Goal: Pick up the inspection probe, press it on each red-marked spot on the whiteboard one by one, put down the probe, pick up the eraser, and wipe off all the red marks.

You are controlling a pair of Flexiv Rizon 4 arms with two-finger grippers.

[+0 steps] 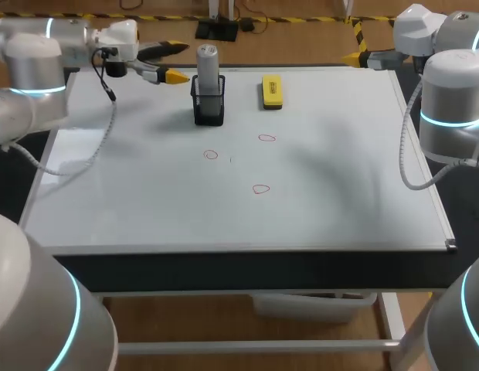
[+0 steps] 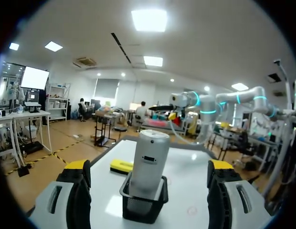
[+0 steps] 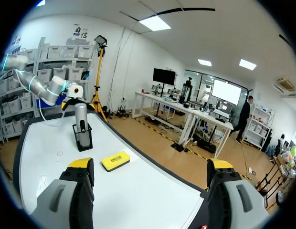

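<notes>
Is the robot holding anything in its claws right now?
Nothing. The left gripper and right gripper are open and empty; the probe stands in its holder.

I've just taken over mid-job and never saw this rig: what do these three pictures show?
A left arm and a right arm work over a flat-lying whiteboard. The head view looks down from above and behind; each round picture comes from a camera on one arm's wrist. The left gripper and right gripper are both open, holding nothing. On the board a grey probe stands upright in a black holder, with a yellow eraser beside it and three red marks nearer the camera. The left gripper faces the probe.
</notes>
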